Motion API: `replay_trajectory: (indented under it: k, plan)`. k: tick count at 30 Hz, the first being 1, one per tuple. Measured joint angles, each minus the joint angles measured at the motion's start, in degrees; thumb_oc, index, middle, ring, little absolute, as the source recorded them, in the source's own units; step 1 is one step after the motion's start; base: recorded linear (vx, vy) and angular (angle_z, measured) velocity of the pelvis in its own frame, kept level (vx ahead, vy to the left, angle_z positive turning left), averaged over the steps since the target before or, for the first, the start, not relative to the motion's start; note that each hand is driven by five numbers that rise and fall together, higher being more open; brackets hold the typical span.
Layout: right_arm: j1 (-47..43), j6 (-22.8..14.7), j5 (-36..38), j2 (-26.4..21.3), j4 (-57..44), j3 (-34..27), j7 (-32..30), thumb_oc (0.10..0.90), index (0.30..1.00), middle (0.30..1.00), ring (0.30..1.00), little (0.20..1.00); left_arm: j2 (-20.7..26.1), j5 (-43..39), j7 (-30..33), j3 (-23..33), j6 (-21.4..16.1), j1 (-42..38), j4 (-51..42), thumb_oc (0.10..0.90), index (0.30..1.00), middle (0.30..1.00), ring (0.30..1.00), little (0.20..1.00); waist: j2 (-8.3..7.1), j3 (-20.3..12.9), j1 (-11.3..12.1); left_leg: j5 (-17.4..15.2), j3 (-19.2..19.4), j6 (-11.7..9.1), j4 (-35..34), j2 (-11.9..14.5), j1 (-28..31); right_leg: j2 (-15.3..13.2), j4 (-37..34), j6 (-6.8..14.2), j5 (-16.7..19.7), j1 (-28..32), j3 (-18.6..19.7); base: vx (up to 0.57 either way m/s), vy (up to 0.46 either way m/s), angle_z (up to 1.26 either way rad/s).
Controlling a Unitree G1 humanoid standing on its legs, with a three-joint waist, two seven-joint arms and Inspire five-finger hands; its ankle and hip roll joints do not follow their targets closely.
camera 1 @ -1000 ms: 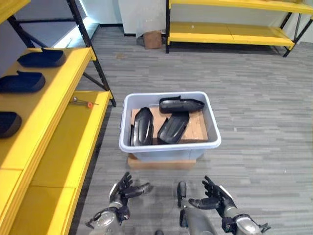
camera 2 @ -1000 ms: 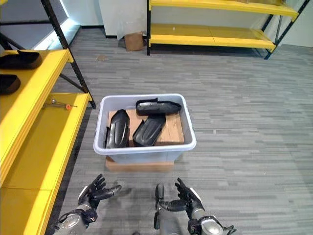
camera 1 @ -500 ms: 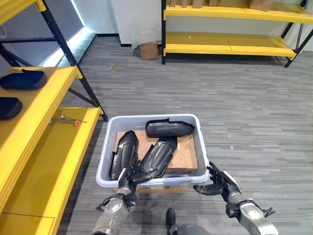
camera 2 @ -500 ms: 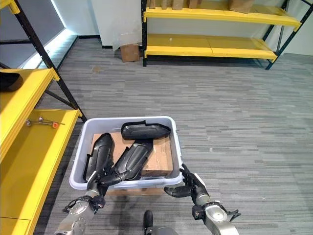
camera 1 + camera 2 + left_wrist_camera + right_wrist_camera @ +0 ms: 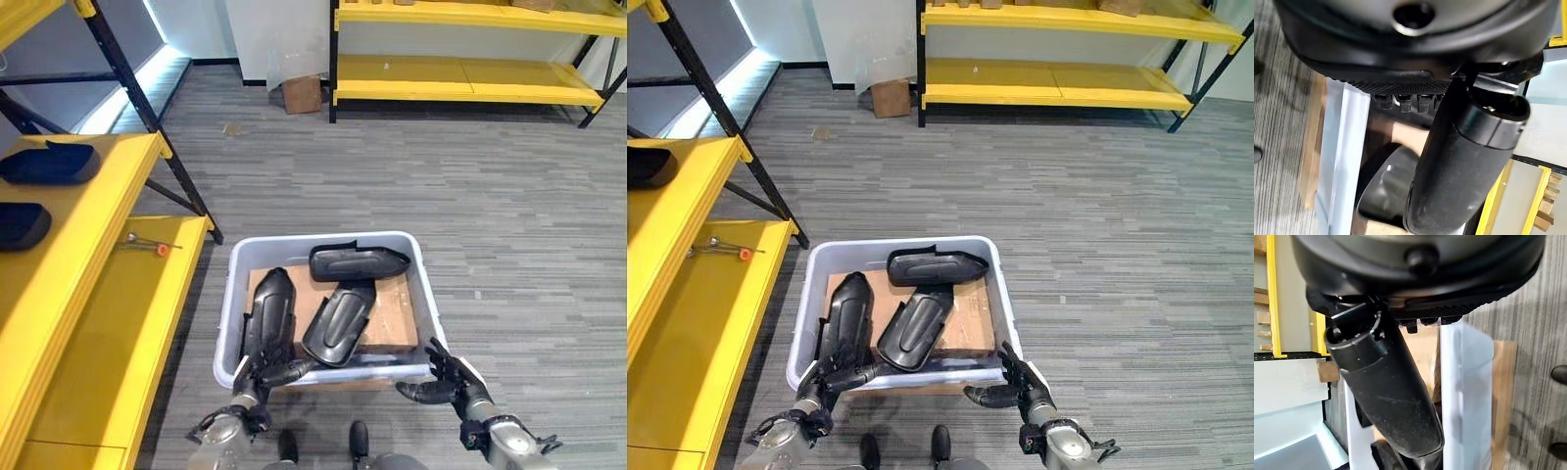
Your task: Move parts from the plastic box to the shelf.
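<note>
Grey plank floor (image 5: 509, 215) carried a pale plastic box (image 5: 423, 294) of black moulded parts (image 5: 341, 321) at lower centre; yellow shelf (image 5: 78, 294) at left; both robot hands, left (image 5: 263, 370) and right (image 5: 446, 380), hovered spread wide at its near rim.

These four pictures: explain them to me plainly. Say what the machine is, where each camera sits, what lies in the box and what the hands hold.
The machine is a humanoid robot with two dark hands. The two wide pictures come from a stereo camera on its head, looking down at the floor. The two close ones come from cameras on its wrists, looking along each hand.

On the grey floor stands a pale plastic box, resting on cardboard. In it lie three black moulded parts: one long part at the far side, one upright part on the left and one slanted part in the middle. On the yellow shelf at the left lie two more dark parts and a small tool.

The left hand reaches over the box's near rim, fingers relaxed. The right hand is open beside the near right corner. Neither holds anything.
</note>
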Motion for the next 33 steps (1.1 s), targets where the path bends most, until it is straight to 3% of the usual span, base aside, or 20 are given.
replay_trajectory:
  k: [5, 12, 16, 24, 33]
  plan:
    - [-0.6, -0.3, -3.7, -0.8, -10.3, -2.3, -0.2, 0.900, 1.000, 1.000, 1.000, 1.000, 1.9, 0.8, -0.1, 0.7, 0.2, 3.0, -1.8, 0.900, 1.000, 1.000, 1.000, 1.000, 0.00, 0.0, 0.1, -0.7, 0.7, 1.8, 0.0, -2.2, -0.2, -2.2, -1.0, 2.2, 0.4, 0.1, 0.8, 0.04, 0.053, -0.03]
    - [-9.0, -2.5, -13.8, -6.5, -13.3, -4.5, -4.2, 0.900, 1.000, 1.000, 1.000, 1.000, 1.8, 1.8, -1.3, 1.4, 0.2, 3.4, -3.4, 0.900, 1.000, 1.000, 1.000, 1.000, -0.03, -0.1, 0.1, -0.2, 0.7, 2.2, 0.0, -2.3, -2.8, -2.3, -1.0, 2.2, 1.0, -2.6, 0.9, -0.04, 0.005, 0.00]
    - [-11.9, -2.4, -18.4, -8.4, -13.0, -3.6, -5.1, 0.900, 1.000, 1.000, 1.000, 1.000, 1.8, 1.8, -1.4, 0.8, 0.1, 1.7, -3.5, 0.900, 1.000, 1.000, 1.000, 1.000, 0.04, -0.1, 1.4, 0.7, -0.4, 2.3, 0.0, -2.3, -5.3, -2.2, -1.0, 2.1, 1.6, -4.6, -0.3, -0.08, -0.023, 0.12]
    - [-30.2, -2.3, -18.2, -7.1, -7.8, 3.4, -10.1, 0.900, 1.000, 1.000, 1.000, 1.000, 2.0, 1.6, -1.0, -1.3, -2.4, -4.0, -5.7, 0.900, 1.000, 1.000, 1.000, 1.000, 2.34, 4.6, 3.4, 3.2, -1.6, 2.0, 0.0, -2.1, -11.4, -2.0, -1.0, 2.1, 3.1, -10.1, -1.5, -0.09, -0.017, 0.08]
    - [-32.1, -1.1, -16.8, -3.1, -5.6, 7.5, -11.4, 0.900, 1.000, 1.000, 1.000, 1.000, 1.9, -0.1, 0.5, -1.8, -2.8, -8.0, -7.7, 0.900, 1.000, 1.000, 1.000, 1.000, 2.00, 9.2, 4.4, 3.6, -1.8, 2.0, 0.0, -2.1, -13.4, -2.0, -0.9, 1.5, 3.9, -12.0, -1.8, -0.03, -0.007, 0.01]
